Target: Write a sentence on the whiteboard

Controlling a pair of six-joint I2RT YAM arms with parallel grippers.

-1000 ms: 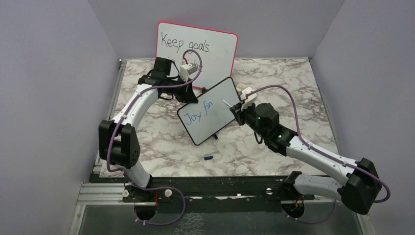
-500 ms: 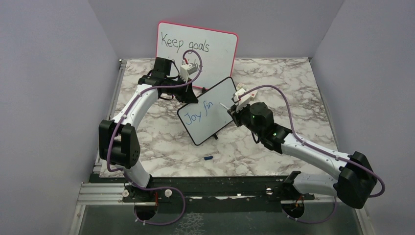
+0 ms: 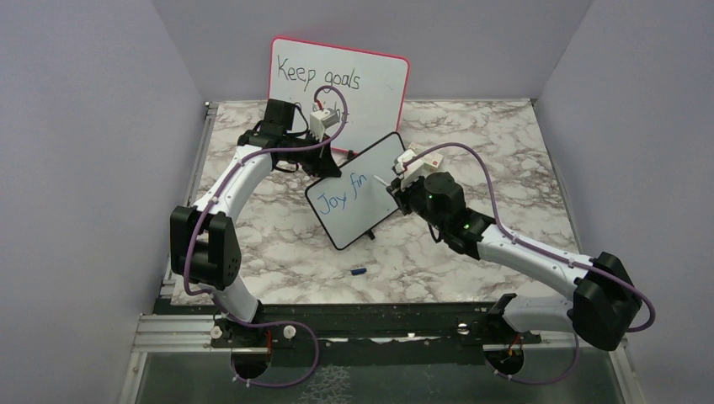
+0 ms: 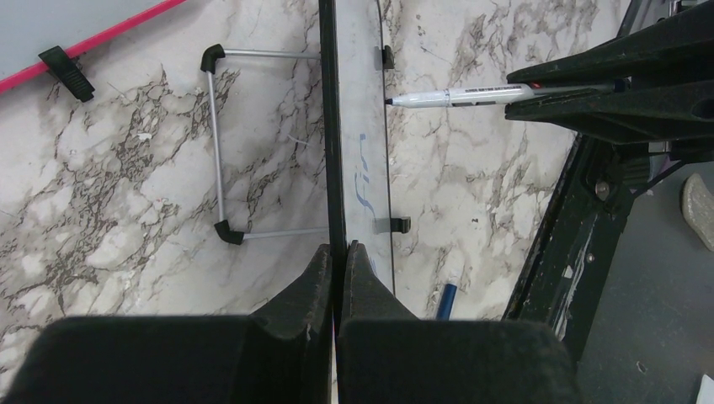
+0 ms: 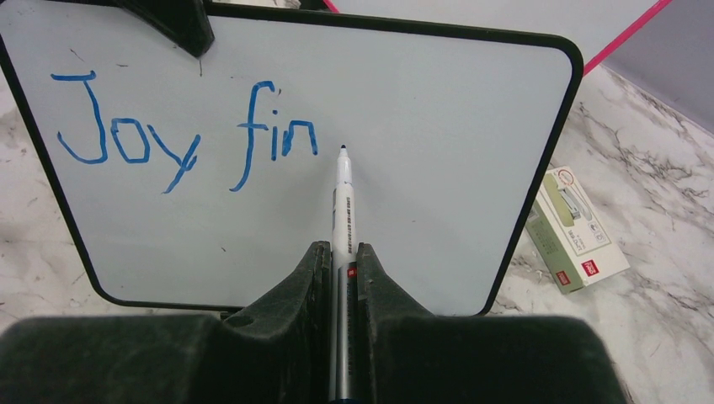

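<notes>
The small black-framed whiteboard [image 3: 370, 172] stands tilted on the marble table [image 3: 278, 244]; it fills the right wrist view [image 5: 438, 168] and shows edge-on in the left wrist view [image 4: 358, 126]. Blue words "Joy fin" [image 5: 185, 139] make up the sentence. My left gripper [image 4: 337, 250] is shut on the board's top edge [image 3: 330, 172]. My right gripper [image 5: 339, 248] is shut on a white marker [image 5: 343, 202]. The marker's blue tip sits just right of the "n", at or very near the board face [image 4: 391, 101].
A larger pink-framed whiteboard [image 3: 337, 84] reading "Keep goals" leans at the back. A blue marker cap [image 3: 358, 271] lies on the table toward the front. A small green-and-white box [image 5: 577, 227] lies to the right of the board. The board's wire stand [image 4: 215, 143] rests behind it.
My right arm has swung left, bringing the marker in toward the board. The writing still reads "Joy fin". The left arm and the board have not moved.
</notes>
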